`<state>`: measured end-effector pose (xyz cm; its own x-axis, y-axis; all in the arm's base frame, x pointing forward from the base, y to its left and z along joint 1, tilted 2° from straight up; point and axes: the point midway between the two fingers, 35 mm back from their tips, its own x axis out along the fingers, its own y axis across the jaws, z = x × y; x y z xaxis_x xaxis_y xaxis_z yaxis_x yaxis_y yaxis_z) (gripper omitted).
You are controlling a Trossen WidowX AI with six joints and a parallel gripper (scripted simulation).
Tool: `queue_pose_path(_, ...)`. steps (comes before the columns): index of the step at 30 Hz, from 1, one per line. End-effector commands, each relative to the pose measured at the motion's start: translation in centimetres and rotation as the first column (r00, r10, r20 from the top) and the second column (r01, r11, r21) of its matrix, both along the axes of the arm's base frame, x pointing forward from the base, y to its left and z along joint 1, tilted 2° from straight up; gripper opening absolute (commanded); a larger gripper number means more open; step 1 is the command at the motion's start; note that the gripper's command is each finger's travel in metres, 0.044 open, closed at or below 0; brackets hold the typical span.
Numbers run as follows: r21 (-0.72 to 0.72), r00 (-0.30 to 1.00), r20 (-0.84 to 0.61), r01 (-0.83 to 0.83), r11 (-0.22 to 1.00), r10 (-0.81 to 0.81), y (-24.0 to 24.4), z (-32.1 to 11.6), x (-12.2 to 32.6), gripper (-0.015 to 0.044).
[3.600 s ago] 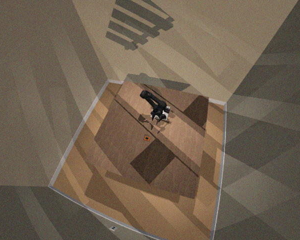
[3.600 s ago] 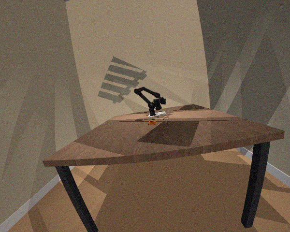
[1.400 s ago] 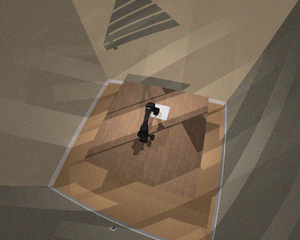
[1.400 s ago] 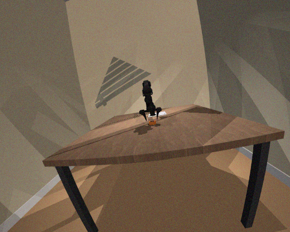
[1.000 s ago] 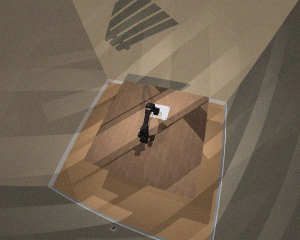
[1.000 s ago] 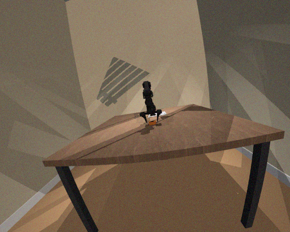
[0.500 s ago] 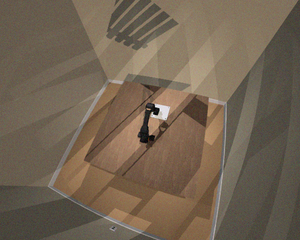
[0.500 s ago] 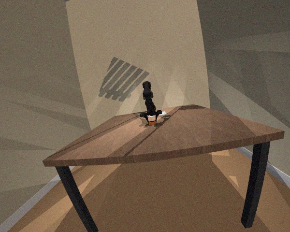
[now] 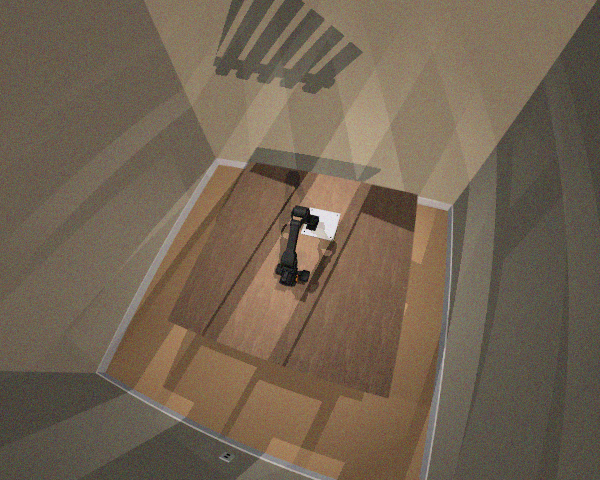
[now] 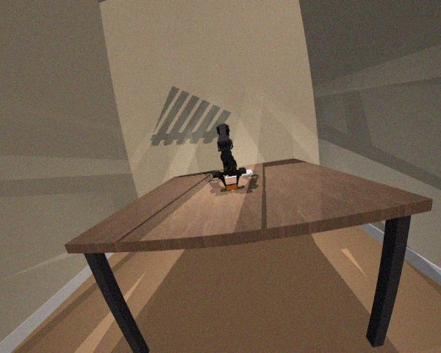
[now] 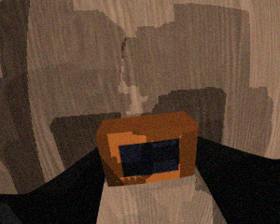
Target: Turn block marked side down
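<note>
The orange block (image 10: 231,187) (image 11: 145,122) is at the table top (image 10: 308,197) (image 9: 248,330), in front of the arm. Its marked side, a dark blue rectangle on orange, faces up toward the wrist camera. My gripper (image 11: 147,146) (image 10: 231,185) points down and is shut on the block, with one black finger against each short end. In the top view only a sliver of orange shows beside the gripper, and the arm hides the rest. The block's underside is hidden. Any small gap between it and the table cannot be made out.
A white base plate (image 9: 329,219) (image 10: 248,173) lies under the arm's base, behind the block. The black arm (image 9: 292,240) (image 10: 227,157) reaches forward from it. Bands of shadow cross the table, and the table's front edge (image 10: 198,243) is well in front of the block.
</note>
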<state>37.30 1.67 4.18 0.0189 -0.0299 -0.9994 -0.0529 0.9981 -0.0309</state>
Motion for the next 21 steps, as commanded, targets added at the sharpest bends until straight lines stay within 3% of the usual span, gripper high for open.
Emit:
queue_pose_path(1,0.003,1.0,0.0,0.004,1.0,-0.004,0.0,0.3,0.0,0.011)
queue_pose_path(5,0.003,1.0,0.0,0.004,1.0,-0.004,0.1,2.5,0.0,0.0005)
queue_pose_path(12,0.003,1.0,0.01,0.004,1.0,-0.004,0.1,2.9,0.0,0.0)
queue_pose_path(21,0.011,0.99,0.142,-0.001,1.0,0.0,0.1,2.4,0.2,0.0)
